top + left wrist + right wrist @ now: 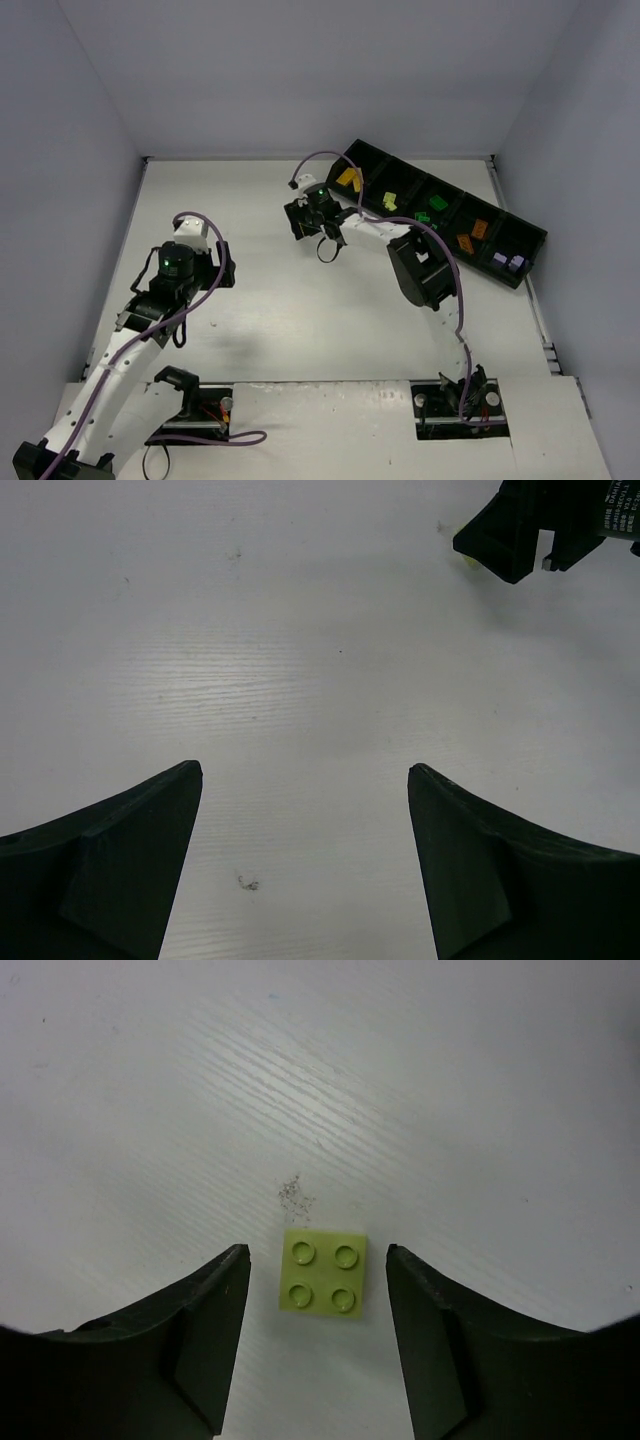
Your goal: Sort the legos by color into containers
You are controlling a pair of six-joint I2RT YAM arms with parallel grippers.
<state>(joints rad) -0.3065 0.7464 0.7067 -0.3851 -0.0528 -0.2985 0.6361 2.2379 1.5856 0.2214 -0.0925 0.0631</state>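
Five black bins (528, 242) hold yellow, lime, green, orange, lilac legos (348, 177)

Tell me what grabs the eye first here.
A lime lego lies studs-up on the white table inside the open right claw, not yet gripped. At the table's far right, a black tray holds bricks sorted by color in its compartments. The left claw hangs open over the tabletop at near left.
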